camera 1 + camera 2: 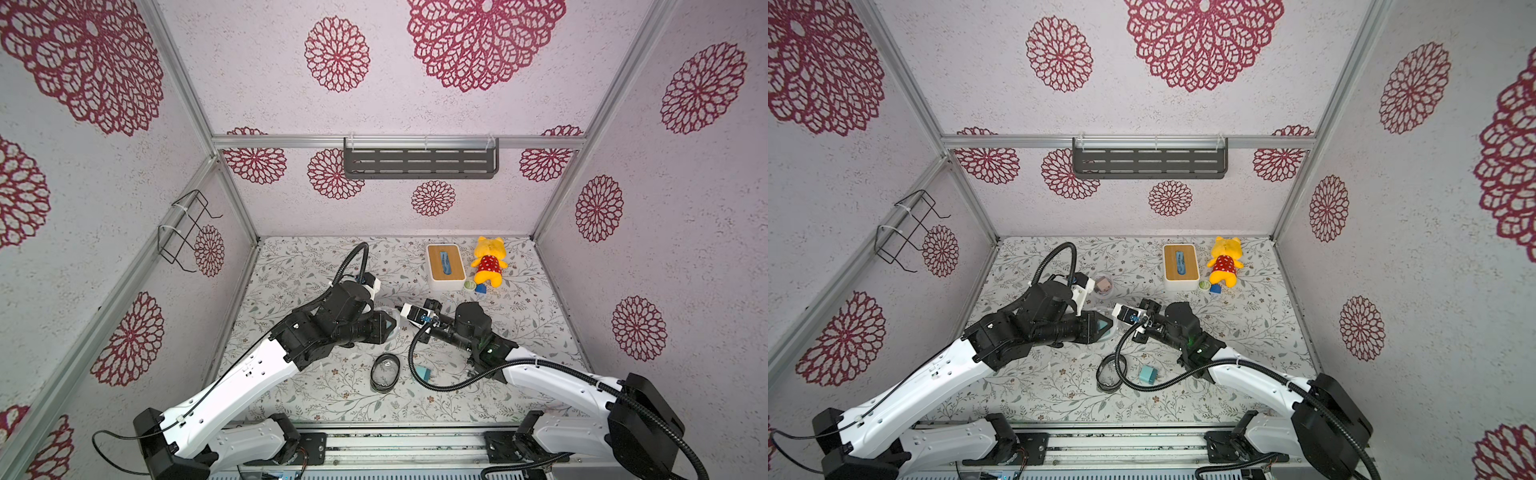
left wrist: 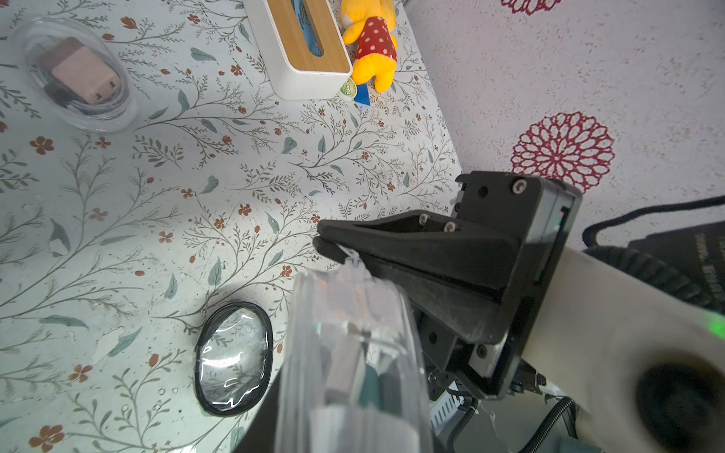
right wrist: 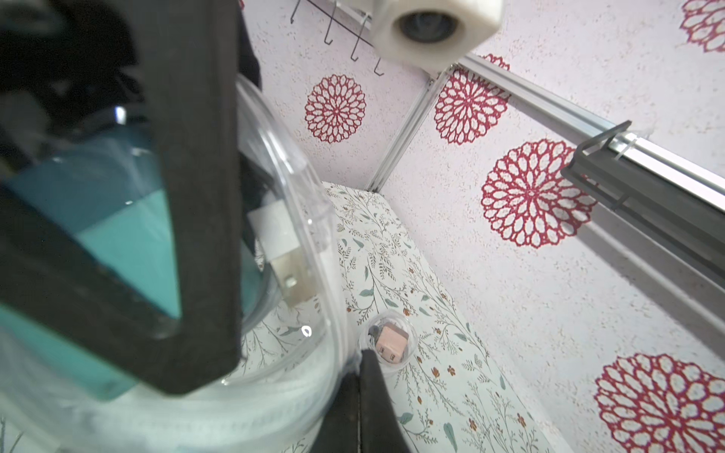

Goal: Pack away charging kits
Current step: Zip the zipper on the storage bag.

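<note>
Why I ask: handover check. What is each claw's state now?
Left claw: closed on the clear case with the teal charger.
Right claw: shut, pinching that case's thin tab.

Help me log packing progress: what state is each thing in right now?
Held case, lifted, with a teal charger and cable inside; closure unclear.
Left end effector, gripping the held case.
Right end effector, shut, pinching the held case's tab.
Pink-charger case, packed, lying ungripped.
Empty case, lying empty.
Loose teal charger, unpacked, beside the empty case.
</note>
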